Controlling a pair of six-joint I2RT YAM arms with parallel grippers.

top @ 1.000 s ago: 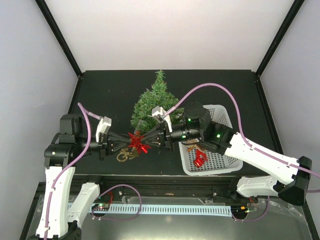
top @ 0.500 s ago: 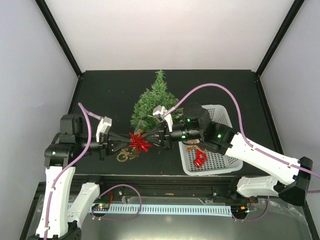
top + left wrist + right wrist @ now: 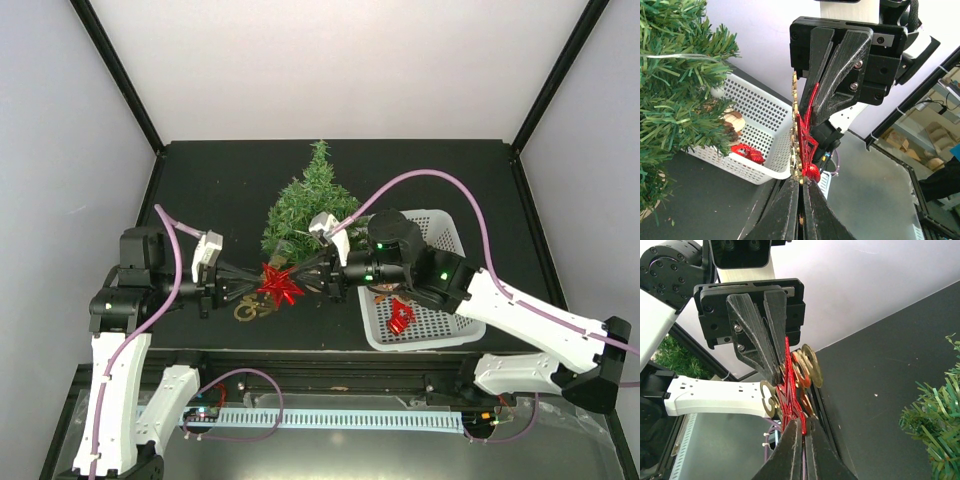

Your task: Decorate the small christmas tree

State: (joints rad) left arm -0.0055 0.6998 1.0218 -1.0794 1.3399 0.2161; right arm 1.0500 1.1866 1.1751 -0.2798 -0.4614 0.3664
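Right pincer newly tight on star

No word, number, label or brand mark can be read in any of the three views. The flat gold cut-out ornament lying on the black worktop has curly shapes that look like cursive letters, but they can't be read as a word.

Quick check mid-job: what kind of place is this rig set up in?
Probably a lab test booth, not a home. Plain white panels in black framing wall in a black table, and a slotted cable duct runs along the near edge.
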